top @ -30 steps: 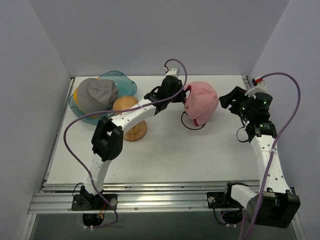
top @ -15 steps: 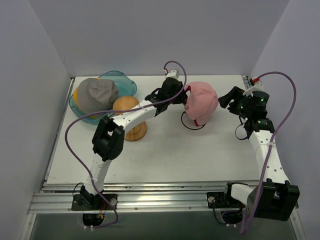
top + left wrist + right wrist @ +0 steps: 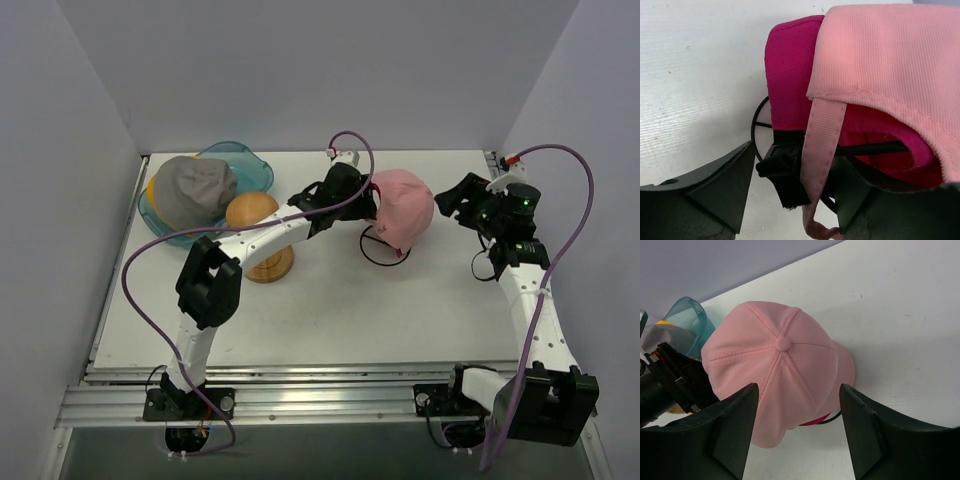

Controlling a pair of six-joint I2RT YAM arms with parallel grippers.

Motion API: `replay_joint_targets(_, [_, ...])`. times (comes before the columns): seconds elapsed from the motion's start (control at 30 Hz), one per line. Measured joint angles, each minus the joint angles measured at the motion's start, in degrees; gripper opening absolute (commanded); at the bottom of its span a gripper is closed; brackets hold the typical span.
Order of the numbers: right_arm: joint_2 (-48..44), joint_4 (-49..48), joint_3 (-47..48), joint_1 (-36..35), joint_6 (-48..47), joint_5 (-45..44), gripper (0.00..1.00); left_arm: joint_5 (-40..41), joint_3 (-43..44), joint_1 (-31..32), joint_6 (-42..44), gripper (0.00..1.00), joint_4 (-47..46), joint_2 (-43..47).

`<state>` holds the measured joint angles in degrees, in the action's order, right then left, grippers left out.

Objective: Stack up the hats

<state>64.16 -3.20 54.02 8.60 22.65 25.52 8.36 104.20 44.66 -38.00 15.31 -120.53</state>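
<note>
Currently pink cap [image 3: 405,205] sits on magenta cap [image 3: 790,85], mid worktop [image 3: 330,300] toward far edge. Left gripper [image 3: 796,172] wide, straddling the rear straps [image 3: 822,135], not clamping. Right gripper [image 3: 798,392] wide, empty, just right of both. Grey cap [image 3: 195,187] far-left corner: left arm [image 3: 270,232] nearer.

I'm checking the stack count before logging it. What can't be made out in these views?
- Magenta cap: in the top view, almost all of it is under the light pink cap; the left wrist view shows only its back.
- Yellow-orange bucket hat: in the top view, the grey cap covers all but a sliver.
- Black wire ring: in the top view, the caps cover whatever rises from it.
</note>
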Motion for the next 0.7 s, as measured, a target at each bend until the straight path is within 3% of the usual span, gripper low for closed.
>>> replay_joint_targets(0.07, [0.0, -0.1, 0.0, 0.0, 0.0, 0.1, 0.61, 0.3, 0.5, 0.0, 0.3, 0.73, 1.7, 0.1])
replay_joint_targets(0.13, [0.0, -0.1, 0.0, 0.0, 0.0, 0.1, 0.61, 0.5, 1.4, 0.0, 1.1, 0.86, 3.5, 0.1])
replay_joint_targets(0.2, [0.0, -0.1, 0.0, 0.0, 0.0, 0.1, 0.61, 1.0, 1.9, -0.1, 1.4, 0.9, 5.1, 0.3])
replay_joint_targets(0.53, [-0.3, 0.1, 0.0, 0.0, -0.2, 0.4, 0.62, 2.3, 1.9, -0.2, 2.1, 0.92, 8.9, 2.6])
replay_joint_targets(0.63, [-0.8, 0.5, 0.0, 0.0, -0.2, 0.3, 0.62, 2.5, 1.9, -0.2, 3.1, 0.97, 9.8, 4.5])
replay_joint_targets(0.7, [-1.0, 0.8, 0.0, -0.1, -0.2, 0.2, 0.62, 3.0, 1.9, -0.2, 3.4, 0.94, 10.3, 5.8])
